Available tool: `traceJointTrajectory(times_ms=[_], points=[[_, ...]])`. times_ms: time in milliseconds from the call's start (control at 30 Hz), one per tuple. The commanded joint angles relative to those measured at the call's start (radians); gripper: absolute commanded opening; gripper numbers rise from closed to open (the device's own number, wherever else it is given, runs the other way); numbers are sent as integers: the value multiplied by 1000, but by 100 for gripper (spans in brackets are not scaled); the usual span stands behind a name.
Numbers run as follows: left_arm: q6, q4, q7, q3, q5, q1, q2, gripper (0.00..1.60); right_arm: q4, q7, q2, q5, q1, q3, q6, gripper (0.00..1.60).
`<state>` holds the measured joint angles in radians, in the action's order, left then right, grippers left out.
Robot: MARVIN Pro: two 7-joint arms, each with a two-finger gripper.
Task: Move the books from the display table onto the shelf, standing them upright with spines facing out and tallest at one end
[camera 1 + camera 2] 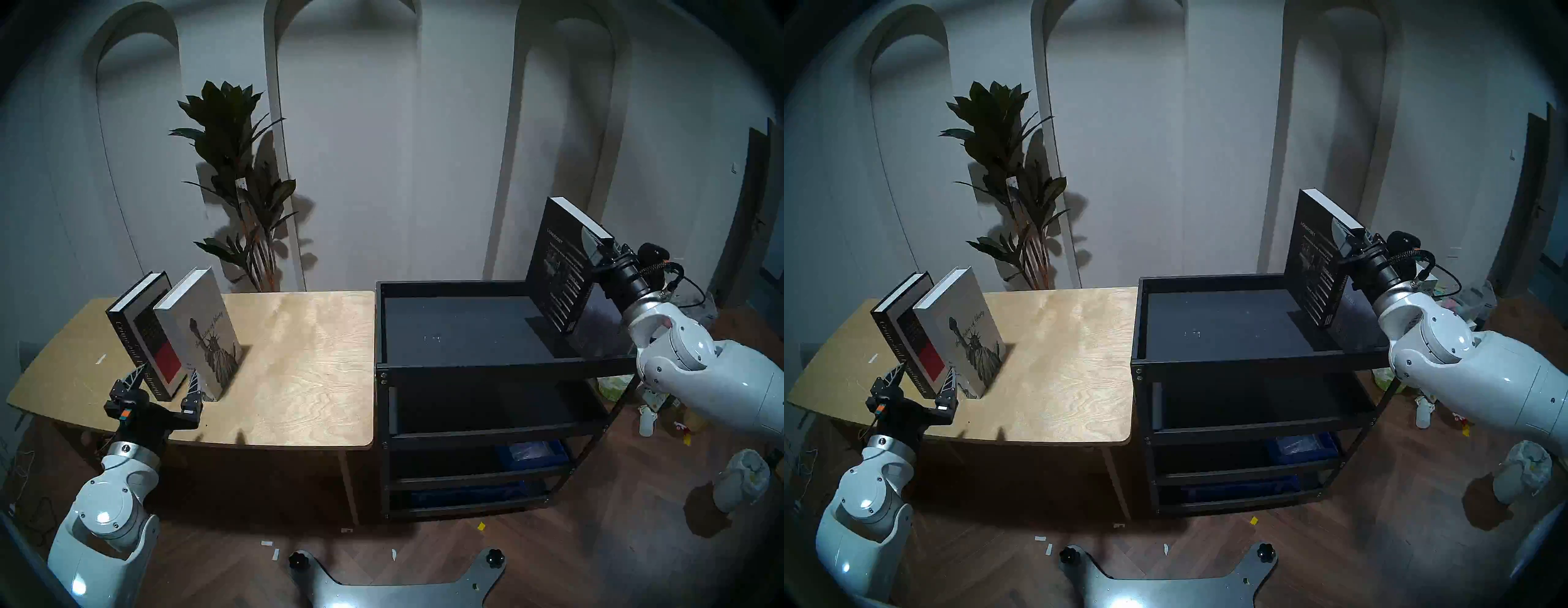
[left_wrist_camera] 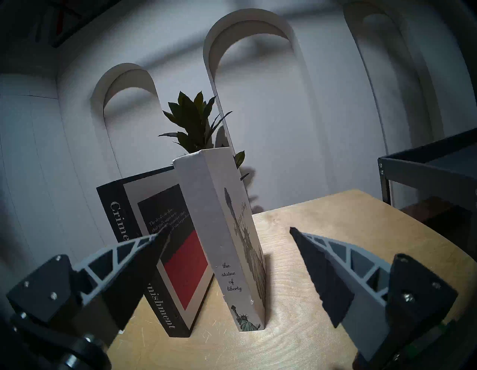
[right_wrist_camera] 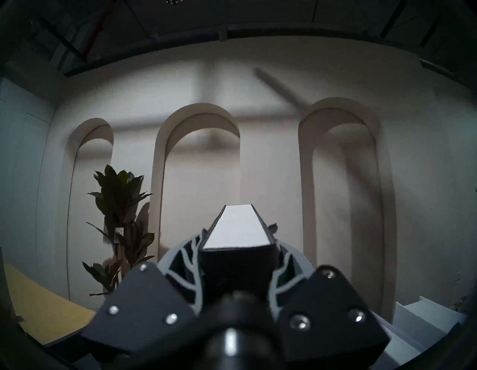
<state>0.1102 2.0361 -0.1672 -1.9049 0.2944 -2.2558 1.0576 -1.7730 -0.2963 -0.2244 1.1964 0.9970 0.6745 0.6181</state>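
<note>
The black hardcover [image 1: 555, 271] hangs upright above the right end of the black metal shelf [image 1: 505, 369], clamped by the right pincer [image 1: 604, 250], presumably for setting down there. Left of the shelf, on the plywood surface [image 1: 297, 361], "Crime and Punishment" [image 1: 142, 335] and the Statue of Liberty book [image 1: 199, 331] lean together; the left pincer [image 1: 163, 382] gapes wide at their spines, empty.

Four views: two from our head, one from each wrist.
From above we face the display table [image 1: 297, 339] and shelf [image 1: 466, 331], twice over; our left wrist sits low and close before the standing books [image 2: 232, 245], our right wrist tilts up toward the arched wall [image 3: 232, 155], both sharing the plant [image 2: 193, 121].
</note>
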Motion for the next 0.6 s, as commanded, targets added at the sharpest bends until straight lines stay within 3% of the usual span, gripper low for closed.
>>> traceJointTrajectory(times_ms=[0,167,333,567], points=[[18,7,18,-22,0,1,-19,160,7,-24,-46,-44,-1,-7,16,0],[13,7,31,-27,-1,-1,-22,160,26,-30,-94,-35,-19,-17,-26,0],[11,4,40,-33,-3,0,-24,160,24,-85,-122,-22,-38,-17,-101,0],[8,-6,57,-41,1,8,-31,160,30,-132,-138,-67,-52,-23,-171,0]])
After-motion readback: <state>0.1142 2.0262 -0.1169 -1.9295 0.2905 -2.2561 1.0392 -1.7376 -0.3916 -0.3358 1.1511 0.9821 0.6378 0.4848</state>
